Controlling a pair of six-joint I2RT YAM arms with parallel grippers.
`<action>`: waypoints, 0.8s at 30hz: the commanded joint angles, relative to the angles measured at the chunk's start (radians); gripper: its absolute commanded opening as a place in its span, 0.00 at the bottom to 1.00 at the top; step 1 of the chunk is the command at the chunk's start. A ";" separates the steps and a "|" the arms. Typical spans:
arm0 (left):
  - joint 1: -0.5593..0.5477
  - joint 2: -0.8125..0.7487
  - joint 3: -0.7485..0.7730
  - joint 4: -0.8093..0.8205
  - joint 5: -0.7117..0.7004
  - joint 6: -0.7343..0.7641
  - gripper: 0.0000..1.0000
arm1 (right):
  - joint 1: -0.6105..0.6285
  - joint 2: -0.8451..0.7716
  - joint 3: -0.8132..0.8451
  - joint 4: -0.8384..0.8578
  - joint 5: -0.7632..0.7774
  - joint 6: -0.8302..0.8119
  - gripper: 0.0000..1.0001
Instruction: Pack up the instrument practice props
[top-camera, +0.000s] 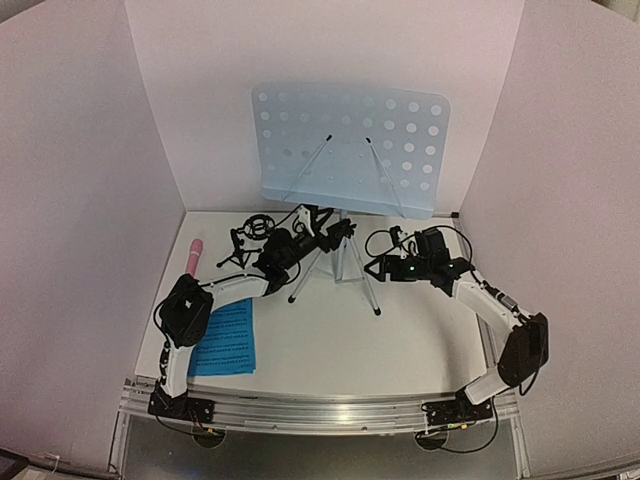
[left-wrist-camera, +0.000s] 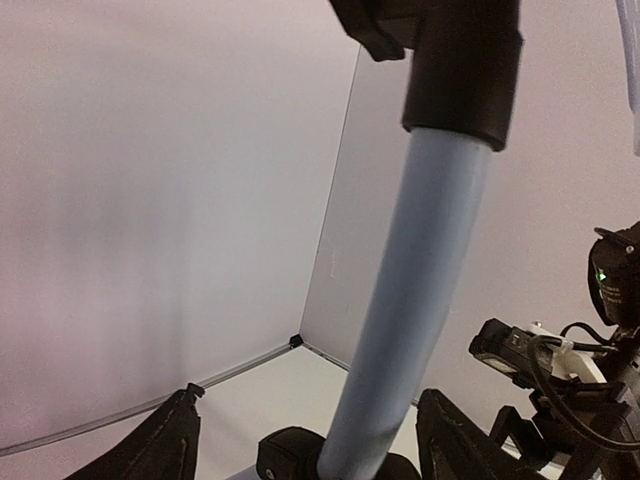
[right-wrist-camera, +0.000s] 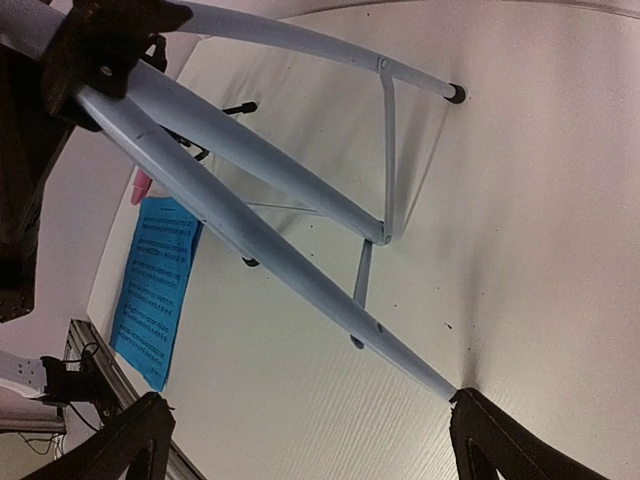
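Note:
The pale perforated music stand (top-camera: 350, 140) stands at the back on its silver tripod (top-camera: 345, 262). My left gripper (top-camera: 325, 238) is open around the stand's pole (left-wrist-camera: 410, 300), with gaps on both sides. My right gripper (top-camera: 378, 265) is open beside the tripod's right leg (right-wrist-camera: 300, 265), whose foot is clear of my right fingertip (right-wrist-camera: 470, 405). The blue sheet-music pages (top-camera: 225, 338) lie flat at the near left, and show in the right wrist view as blue sheet-music pages (right-wrist-camera: 155, 290). The pink microphone (top-camera: 193, 257) lies by the left wall. The black mic stand (top-camera: 250, 235) sits behind my left arm.
White walls close in the table (top-camera: 330, 340) on the left, back and right. A metal rail (top-camera: 320, 410) runs along the near edge by both arm bases. Black cables (top-camera: 385, 240) loop near my right wrist.

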 joint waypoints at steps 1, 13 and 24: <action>0.006 0.039 0.095 0.066 -0.005 -0.002 0.65 | -0.008 0.020 0.054 0.031 -0.055 -0.036 0.95; 0.006 0.050 0.124 0.089 0.071 -0.011 0.33 | -0.049 0.071 0.109 0.035 -0.130 -0.063 0.95; 0.020 -0.008 0.048 0.108 0.161 -0.025 0.00 | -0.083 0.167 0.292 0.027 -0.192 0.478 0.79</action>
